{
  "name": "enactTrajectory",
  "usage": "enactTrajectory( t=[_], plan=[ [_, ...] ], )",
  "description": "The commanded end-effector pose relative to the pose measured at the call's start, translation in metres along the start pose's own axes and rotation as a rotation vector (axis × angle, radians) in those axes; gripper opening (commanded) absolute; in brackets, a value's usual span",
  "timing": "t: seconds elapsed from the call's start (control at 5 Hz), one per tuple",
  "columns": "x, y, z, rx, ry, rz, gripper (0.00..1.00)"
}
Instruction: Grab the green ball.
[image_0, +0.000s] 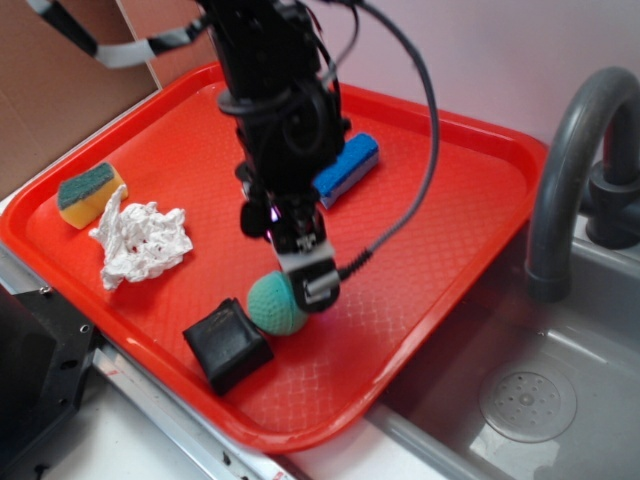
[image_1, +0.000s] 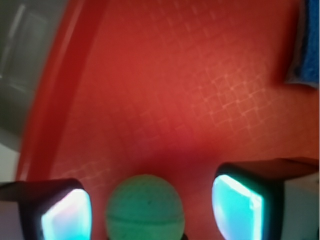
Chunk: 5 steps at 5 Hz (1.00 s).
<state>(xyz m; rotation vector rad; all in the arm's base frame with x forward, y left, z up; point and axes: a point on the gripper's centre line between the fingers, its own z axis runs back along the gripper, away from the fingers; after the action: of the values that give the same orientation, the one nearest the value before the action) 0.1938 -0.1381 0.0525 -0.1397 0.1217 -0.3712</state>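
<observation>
The mint-green knitted ball (image_0: 274, 304) lies on the red tray (image_0: 440, 200), next to the black square pouch (image_0: 227, 345). My gripper (image_0: 305, 285) is lowered right over the ball, the fingers not yet down beside it. In the wrist view the ball (image_1: 144, 209) sits between my two fingers (image_1: 65, 212), closer to the left one, with a gap on each side. The gripper (image_1: 150, 210) is open and holds nothing.
On the tray also lie a yellow sponge with a green top (image_0: 90, 193), a crumpled white cloth (image_0: 143, 240) and a blue sponge (image_0: 345, 168). A grey sink (image_0: 530, 400) with a tap (image_0: 570, 170) lies to the right. The tray's near edge is just in front of the pouch.
</observation>
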Motion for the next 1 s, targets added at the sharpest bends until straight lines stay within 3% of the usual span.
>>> enactTrajectory(
  t=[0.0,0.4,0.6,0.8],
  plan=[
    [-0.014,-0.014,-0.016,-0.01,0.043,-0.088,1.0],
    [-0.021,-0.019,-0.028,0.071,0.105,-0.068,1.0],
    [-0.02,-0.02,-0.029,0.114,0.113,-0.044,0.0],
    [-0.019,-0.018,-0.023,0.119,0.099,-0.018,0.0]
  ],
)
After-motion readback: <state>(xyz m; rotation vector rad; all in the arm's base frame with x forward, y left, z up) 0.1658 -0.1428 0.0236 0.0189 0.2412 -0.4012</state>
